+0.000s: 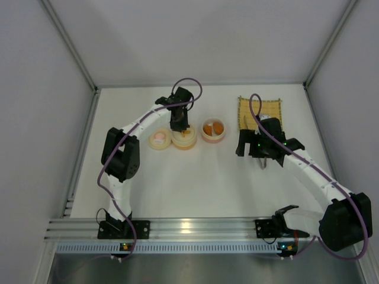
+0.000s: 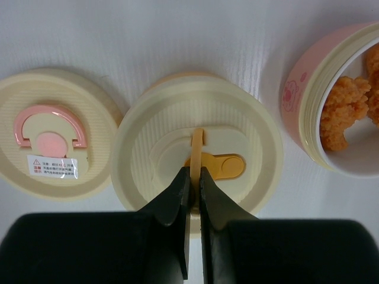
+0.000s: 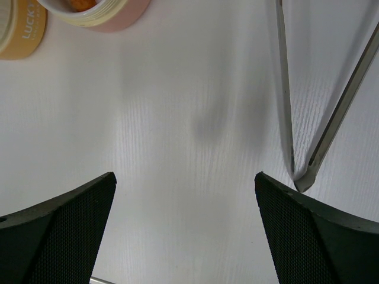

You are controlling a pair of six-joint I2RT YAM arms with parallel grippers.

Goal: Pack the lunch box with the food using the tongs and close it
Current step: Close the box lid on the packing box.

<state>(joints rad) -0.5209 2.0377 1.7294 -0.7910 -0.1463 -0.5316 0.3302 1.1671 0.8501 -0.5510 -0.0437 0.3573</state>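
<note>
Left gripper [image 2: 194, 173] pinched shut on the lid handle [image 2: 196, 142].
Right gripper [image 3: 183, 177] gapes wide, holding nothing; tongs [image 3: 286, 100] lie on the table [image 3: 177, 89] just beside it.

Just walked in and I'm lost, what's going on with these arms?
The left gripper is shut on the raised orange handle of the cream lid on the middle container. A pink-handled lid lies beside it, and the pink bowl of orange food stands open. The right gripper is open over the table, with the metal tongs lying unheld next to it.
</note>
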